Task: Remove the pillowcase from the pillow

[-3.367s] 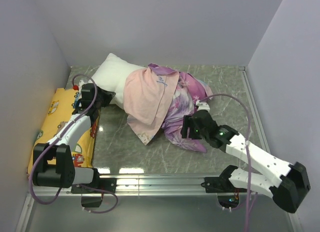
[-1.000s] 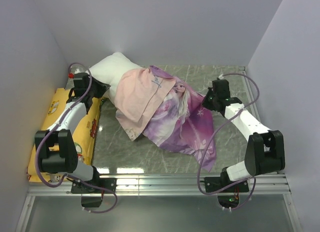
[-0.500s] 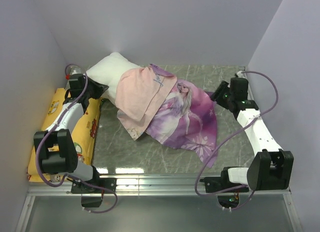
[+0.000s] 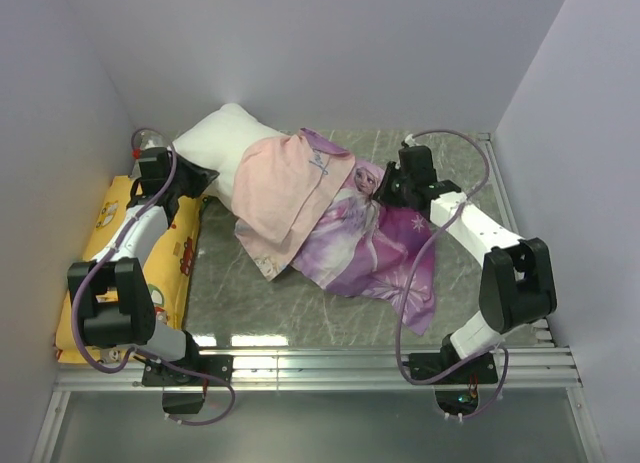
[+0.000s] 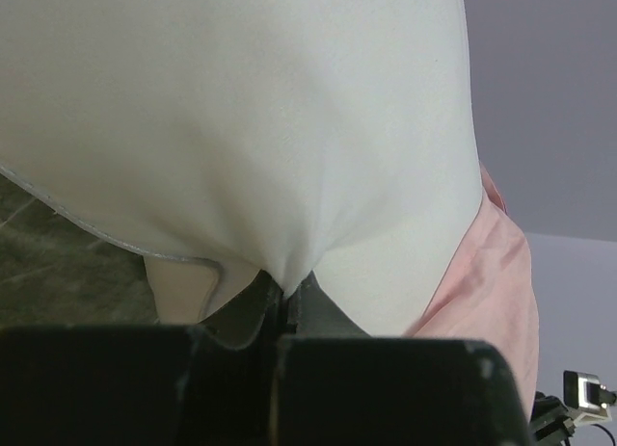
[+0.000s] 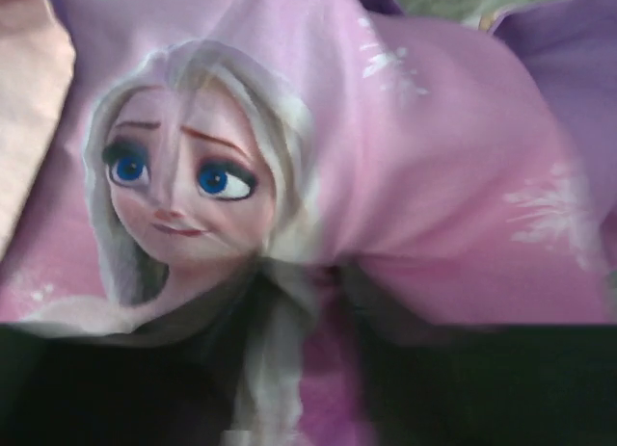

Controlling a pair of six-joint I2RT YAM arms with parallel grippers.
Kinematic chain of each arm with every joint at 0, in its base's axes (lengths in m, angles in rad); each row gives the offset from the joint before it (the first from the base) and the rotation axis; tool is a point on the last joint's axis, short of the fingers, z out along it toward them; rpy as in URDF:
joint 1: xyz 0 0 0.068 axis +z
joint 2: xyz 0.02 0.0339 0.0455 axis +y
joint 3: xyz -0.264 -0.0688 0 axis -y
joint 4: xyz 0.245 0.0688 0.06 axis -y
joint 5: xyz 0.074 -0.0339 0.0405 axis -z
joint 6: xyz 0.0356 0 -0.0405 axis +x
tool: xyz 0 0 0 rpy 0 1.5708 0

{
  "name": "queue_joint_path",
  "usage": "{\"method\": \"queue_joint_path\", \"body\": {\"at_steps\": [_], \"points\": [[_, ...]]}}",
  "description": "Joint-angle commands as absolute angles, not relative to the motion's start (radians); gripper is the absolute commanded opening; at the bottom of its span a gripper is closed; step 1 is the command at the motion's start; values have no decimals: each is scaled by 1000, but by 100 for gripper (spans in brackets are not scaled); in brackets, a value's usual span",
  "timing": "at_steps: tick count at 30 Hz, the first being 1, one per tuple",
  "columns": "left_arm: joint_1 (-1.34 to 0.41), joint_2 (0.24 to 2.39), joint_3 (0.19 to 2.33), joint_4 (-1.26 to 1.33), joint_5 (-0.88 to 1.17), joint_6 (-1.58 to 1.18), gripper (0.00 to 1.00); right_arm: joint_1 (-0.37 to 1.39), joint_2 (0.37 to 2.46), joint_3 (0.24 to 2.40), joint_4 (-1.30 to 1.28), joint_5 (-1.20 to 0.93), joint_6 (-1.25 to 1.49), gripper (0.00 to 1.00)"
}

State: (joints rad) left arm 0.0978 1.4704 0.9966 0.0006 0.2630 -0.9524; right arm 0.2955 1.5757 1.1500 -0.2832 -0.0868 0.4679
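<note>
The white pillow [image 4: 213, 143] lies at the back left, its right half still inside the pillowcase [image 4: 372, 251]. The case's pale pink inside [image 4: 287, 188] is turned back over the pillow, and its purple princess print spreads to the right. My left gripper [image 4: 189, 182] is shut on a pinch of the pillow's white cover [image 5: 241, 128], which fills the left wrist view above the gripper [image 5: 286, 294]. My right gripper [image 4: 384, 189] sits on the case beside the printed face. In the right wrist view a fold of the pillowcase [image 6: 434, 157] runs between the closed-in fingers of this gripper [image 6: 323, 301].
A yellow cushion [image 4: 108, 238] printed with vehicles lies along the left wall, under my left arm. Grey walls close in the left, back and right sides. A metal rail [image 4: 320, 363] runs along the near edge by the arm bases.
My right gripper let go of the case at the far right, swung back left to the printed face and closed on a fold. The case's right side sagged slightly. The left arm stayed put.
</note>
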Motion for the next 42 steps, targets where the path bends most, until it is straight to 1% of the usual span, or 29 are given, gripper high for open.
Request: {"method": "queue_joint_path", "body": {"at_steps": [1, 3, 7, 10, 11, 14, 15, 17, 19, 20, 21, 22, 23, 24, 25, 26, 27, 28, 29, 34, 35, 39, 42], "points": [[103, 1442, 1008, 60, 245, -943, 1, 279, 1551, 1112, -253, -42, 505, 19], [103, 1443, 1011, 52, 241, -940, 1, 258, 1511, 1097, -265, -12, 512, 0], [106, 1447, 1022, 46, 229, -936, 0, 166, 1425, 1052, -299, 18, 534, 0], [127, 1453, 1032, 41, 236, -939, 0, 23, 1344, 1014, -337, 20, 543, 0], [143, 1454, 1035, 41, 242, -940, 0, -73, 1319, 1003, -348, 18, 542, 0], [166, 1454, 1035, 41, 248, -943, 0, -234, 1230, 979, -365, -44, 548, 0], [169, 1453, 1035, 41, 253, -943, 1, -314, 1195, 973, -367, -61, 557, 0], [167, 1460, 1031, 63, 262, -951, 0, -331, 1161, 973, -359, -115, 580, 0], [161, 1465, 1026, 74, 276, -960, 1, -270, 1143, 1004, -359, -141, 574, 0], [153, 1468, 1025, 74, 275, -957, 1, -235, 1146, 1021, -389, -106, 563, 0], [147, 1468, 1025, 69, 273, -953, 1, -195, 1161, 1040, -406, -83, 551, 4], [143, 1468, 1025, 68, 265, -948, 0, -104, 1170, 1080, -425, -68, 516, 12], [135, 1463, 1017, 69, 262, -945, 0, -63, 1180, 1094, -463, -31, 503, 20], [132, 1460, 1012, 75, 259, -946, 1, -17, 1183, 1100, -469, -17, 491, 43], [127, 1459, 1008, 80, 262, -950, 0, 50, 1172, 1095, -472, -15, 476, 51], [124, 1459, 1000, 83, 262, -951, 0, 87, 1161, 1088, -466, -37, 468, 62], [121, 1460, 1000, 81, 259, -951, 0, 125, 1132, 1080, -468, -31, 465, 65], [112, 1462, 1000, 81, 250, -948, 1, 220, 1118, 1066, -477, -11, 465, 68], [110, 1463, 997, 83, 250, -950, 0, 269, 1089, 1055, -480, 42, 460, 73], [74, 1476, 1006, 87, 232, -954, 0, 561, 1039, 982, -494, 113, 497, 78], [69, 1479, 1008, 86, 223, -954, 0, 660, 1031, 968, -491, 138, 509, 79], [54, 1486, 1015, 91, 213, -966, 1, 805, 1063, 924, -466, 213, 574, 81], [38, 1493, 1026, 86, 206, -968, 0, 845, 1147, 920, -465, 259, 584, 82]]}}
